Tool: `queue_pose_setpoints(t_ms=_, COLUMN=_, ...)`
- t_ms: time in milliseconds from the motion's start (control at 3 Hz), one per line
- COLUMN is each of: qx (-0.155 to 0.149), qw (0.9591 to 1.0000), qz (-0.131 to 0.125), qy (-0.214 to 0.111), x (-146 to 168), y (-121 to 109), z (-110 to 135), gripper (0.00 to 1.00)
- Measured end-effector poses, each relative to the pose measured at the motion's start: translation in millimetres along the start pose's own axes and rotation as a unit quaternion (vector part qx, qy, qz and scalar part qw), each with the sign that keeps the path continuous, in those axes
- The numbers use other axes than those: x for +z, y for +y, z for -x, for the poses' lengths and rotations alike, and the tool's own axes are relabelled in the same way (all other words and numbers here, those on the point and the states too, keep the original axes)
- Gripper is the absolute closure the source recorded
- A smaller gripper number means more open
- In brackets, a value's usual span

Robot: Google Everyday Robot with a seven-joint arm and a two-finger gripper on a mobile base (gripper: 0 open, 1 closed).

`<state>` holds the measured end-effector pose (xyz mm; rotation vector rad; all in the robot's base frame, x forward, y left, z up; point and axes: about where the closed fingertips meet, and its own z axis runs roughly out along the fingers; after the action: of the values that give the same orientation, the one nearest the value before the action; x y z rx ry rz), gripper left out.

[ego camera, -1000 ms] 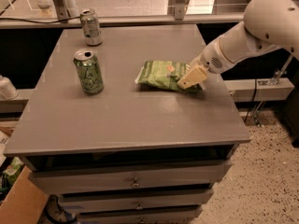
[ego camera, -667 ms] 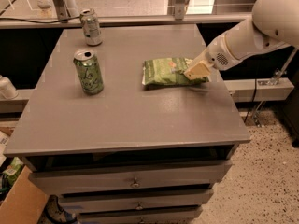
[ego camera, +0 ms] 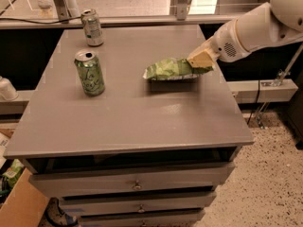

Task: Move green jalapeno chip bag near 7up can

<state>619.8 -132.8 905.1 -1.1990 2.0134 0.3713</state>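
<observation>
White robot arm (ego camera: pixel 255 30) enters from the upper right and slopes down leftward over the right side of the grey table (ego camera: pixel 132 122). At its tip the gripper (ego camera: pixel 201 60) has its jaws closed on the right end of the green jalapeno chip bag (ego camera: pixel 168 69), which is held roughly level just above the tabletop, with a shadow beneath it. The 7up can (ego camera: pixel 92 27) stands upright at the far left, well apart. 1 light-green can (ego camera: pixel 90 73) stands left of the bag.

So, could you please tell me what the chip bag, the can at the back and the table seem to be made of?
The green jalapeno chip bag, held at its right end by the gripper, looks like thin plastic film: creased, slightly glossy. The 7up can looks like metal, with a silvery top. The table is matte grey, probably painted or laminated.
</observation>
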Motion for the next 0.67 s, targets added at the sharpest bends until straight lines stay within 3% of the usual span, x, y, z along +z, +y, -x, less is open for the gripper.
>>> queue_pose_setpoints(t_ms=333, qx=0.003, qw=1.0000, qz=0.000, qy=-0.004, x=2, y=2, z=-4, gripper=1.00)
queue_pose_setpoints(t_ms=667, qx=-0.010, qw=0.9990, qz=-0.014, qy=-0.041, x=20, y=-9, z=16, gripper=1.00)
